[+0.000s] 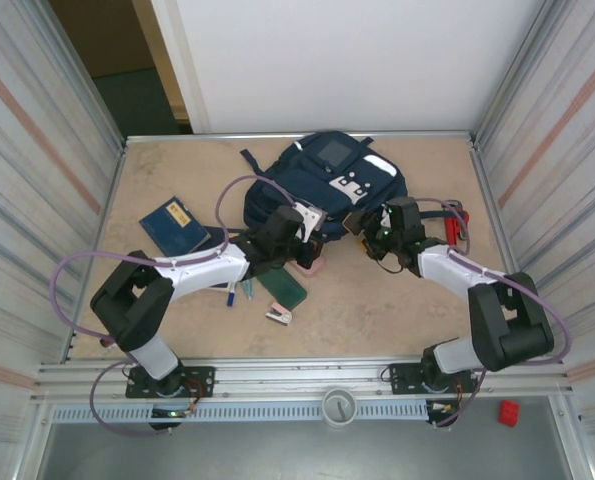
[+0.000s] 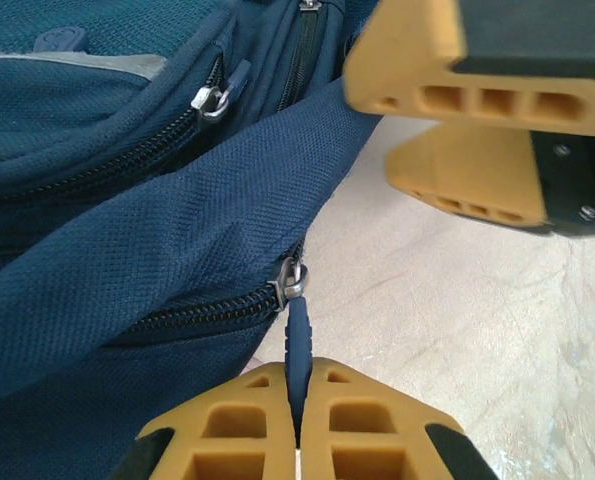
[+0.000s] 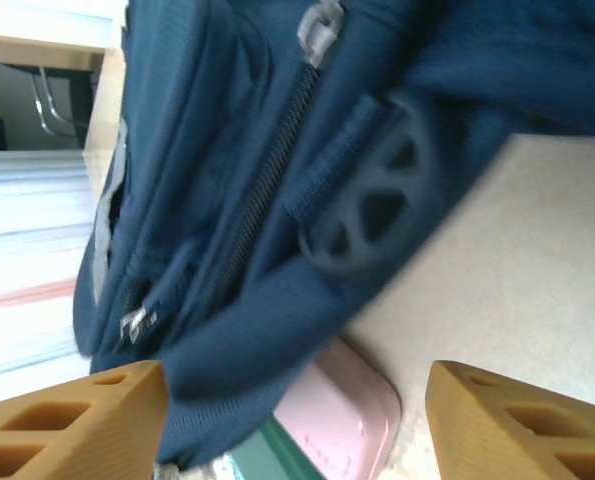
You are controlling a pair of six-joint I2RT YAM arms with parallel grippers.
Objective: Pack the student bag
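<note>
left jaws clench the zipper pull between them; right jaws released; the student bag looks soft and limp, best drawn by that pull

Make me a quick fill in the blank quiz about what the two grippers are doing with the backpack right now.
The left gripper is pinching the student bag's ____ pull.
The right gripper faces the bag with its jaws ____.
A flat ____ case lies partly under the bag's edge.
Missing words: zipper; open; pink.
</note>
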